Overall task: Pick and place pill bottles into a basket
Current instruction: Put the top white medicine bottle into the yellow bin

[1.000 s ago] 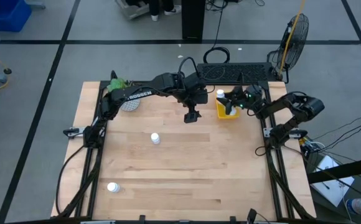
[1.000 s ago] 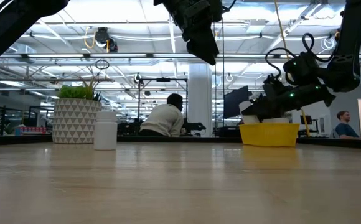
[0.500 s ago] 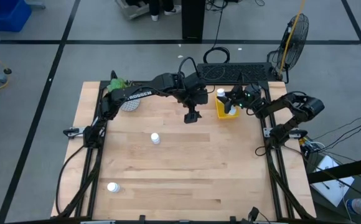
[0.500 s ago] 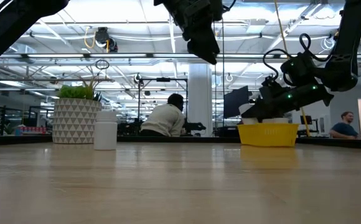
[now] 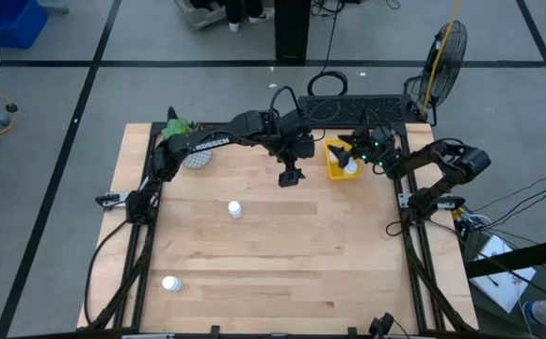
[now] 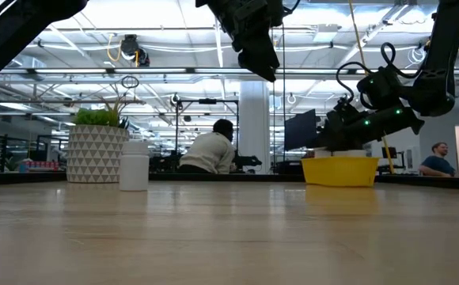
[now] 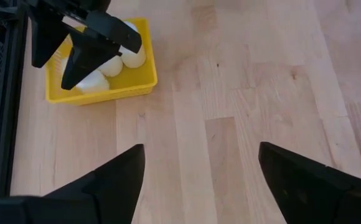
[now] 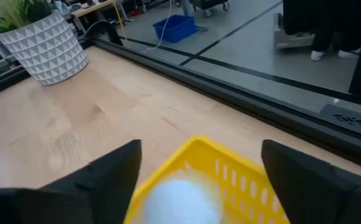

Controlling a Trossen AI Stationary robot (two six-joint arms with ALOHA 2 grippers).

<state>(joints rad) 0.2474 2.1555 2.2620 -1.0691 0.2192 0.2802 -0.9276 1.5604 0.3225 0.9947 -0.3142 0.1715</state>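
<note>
The yellow basket (image 5: 335, 162) stands at the table's far right and holds white pill bottles (image 7: 109, 65) lying in it. My right gripper (image 5: 352, 147) hovers open just above it. In the right wrist view one bottle (image 8: 177, 198) shows blurred between and below the spread fingers, over the basket (image 8: 230, 168). My left gripper (image 5: 290, 177) hangs open above the bare table left of the basket, nothing between its fingers (image 7: 199, 180). Two more pill bottles stand upright on their bases: one mid-table (image 5: 235, 209), one near the front left (image 5: 170, 282).
A white patterned pot with a green plant (image 5: 186, 141) stands at the far left corner, also seen in the low view (image 6: 95, 150). Black frame rails run along both table sides (image 5: 139, 235). People sit in the room beyond the table (image 6: 210, 150).
My right gripper has opened over the basket and let go of the pill bottle it held; the bottle has dropped into the basket. The left arm has kept still.
</note>
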